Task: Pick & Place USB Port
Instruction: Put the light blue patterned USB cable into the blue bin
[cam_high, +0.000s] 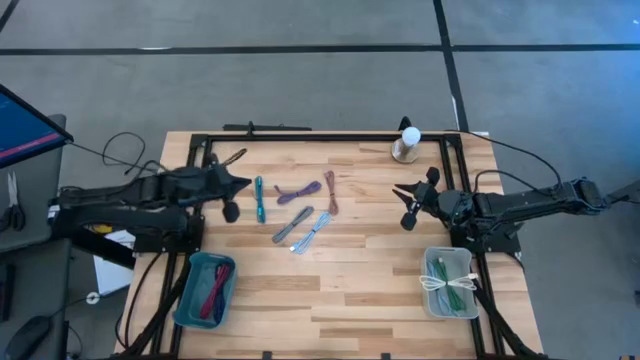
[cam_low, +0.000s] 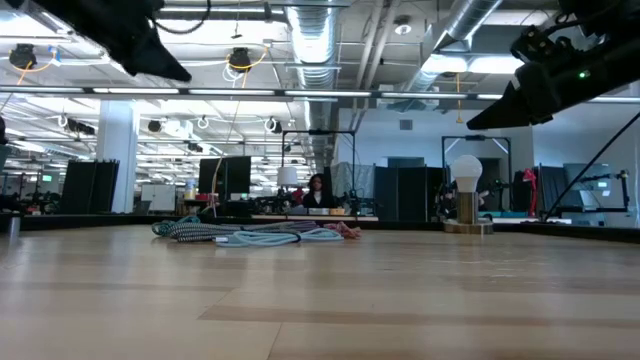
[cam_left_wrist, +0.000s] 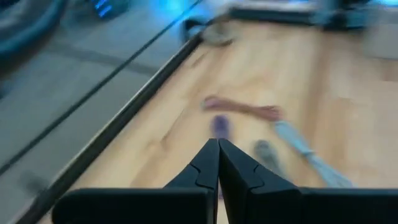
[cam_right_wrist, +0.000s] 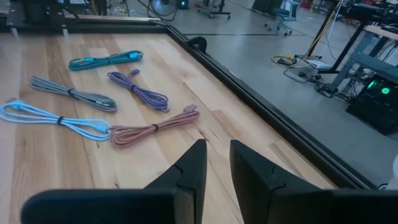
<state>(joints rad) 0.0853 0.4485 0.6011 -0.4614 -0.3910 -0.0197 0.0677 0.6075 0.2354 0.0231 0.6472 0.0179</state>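
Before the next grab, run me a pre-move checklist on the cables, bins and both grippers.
1. Cables to pick: teal cable, purple cable, pink cable, grey cable and light blue cable lie on the table: ok.
2. Left gripper shut, holding nothing: ok.
3. Right gripper slightly open, holding nothing: ok.
4. Both grippers raised above the wood: ok.
5. Left bin and right bin have room: ok.
6. Lamp away from the cables: ok.
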